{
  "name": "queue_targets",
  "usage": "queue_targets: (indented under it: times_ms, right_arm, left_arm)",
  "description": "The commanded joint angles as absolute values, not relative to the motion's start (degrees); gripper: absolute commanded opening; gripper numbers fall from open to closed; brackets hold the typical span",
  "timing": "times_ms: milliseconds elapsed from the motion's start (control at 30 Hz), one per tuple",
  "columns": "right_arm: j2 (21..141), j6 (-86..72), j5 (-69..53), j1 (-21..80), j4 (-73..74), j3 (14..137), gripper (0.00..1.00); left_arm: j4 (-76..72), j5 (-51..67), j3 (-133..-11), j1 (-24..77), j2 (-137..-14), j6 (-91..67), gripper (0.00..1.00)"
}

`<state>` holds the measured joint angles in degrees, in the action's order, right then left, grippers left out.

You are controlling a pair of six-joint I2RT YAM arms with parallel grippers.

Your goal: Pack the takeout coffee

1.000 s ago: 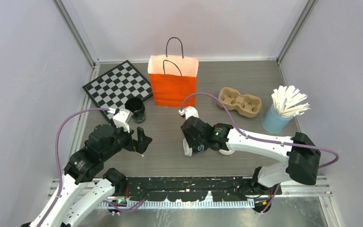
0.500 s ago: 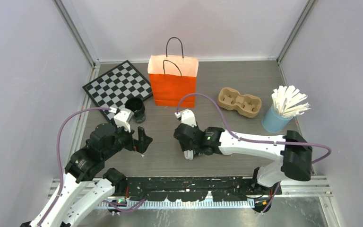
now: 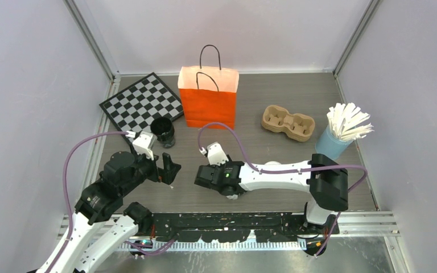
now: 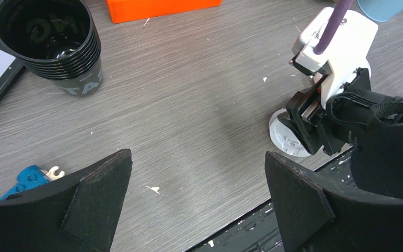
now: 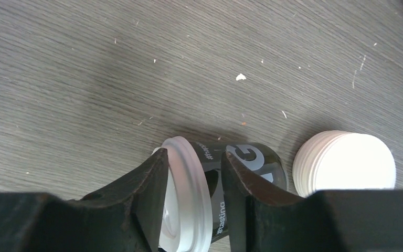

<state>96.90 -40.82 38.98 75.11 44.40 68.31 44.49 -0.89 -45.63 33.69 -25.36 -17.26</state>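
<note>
The takeout coffee (image 5: 252,163) is a black printed cup with a white sip lid (image 5: 191,194). My right gripper (image 5: 193,157) is shut on it, one finger on the lid and the other on the cup's body, and the cup is tilted on its side. In the top view my right gripper (image 3: 202,177) hides the cup, near the table's front middle. The lid also shows in the left wrist view (image 4: 286,137). My left gripper (image 4: 197,157) is wide open and empty above bare table, left of the right one (image 3: 169,169). The orange bag (image 3: 208,96) stands upright at the back.
A stack of black lidless cups (image 3: 163,131) stands beside a checkerboard (image 3: 141,104) at the left. A stack of flat white discs (image 5: 345,161) lies right of the held cup. A cardboard cup carrier (image 3: 288,123) and a blue cup of white sticks (image 3: 334,142) are at the right.
My right gripper has moved slightly toward the near edge, still shut on the coffee cup. My left arm has barely moved.
</note>
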Motion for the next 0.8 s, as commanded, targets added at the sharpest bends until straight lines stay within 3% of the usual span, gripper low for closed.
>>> queue_targets:
  times_ms: [0,133,400,767]
  right_arm:
    - [96.1,-42.9,43.7,76.2,46.4,70.5,0.44]
    - [94.5,-42.3,42.7,76.3,45.6,69.2,0.38]
    - [89.2,-40.6,39.8,76.4,44.5,68.0,0.55]
    - [93.7,-46.4,43.4,80.9,54.3,69.2,0.56]
  left_arm:
    - [43.8,-1.9,-45.6,33.8,-25.3,-16.2,1.00]
    - [43.7,-1.9,-45.5,33.8,-25.4,-16.1,1.00]
    - [43.8,-1.9,-45.6,33.8,-25.9,-16.2,1.00]
    - [43.8,-1.7,-45.6,33.8,-26.3,-16.1,1.00]
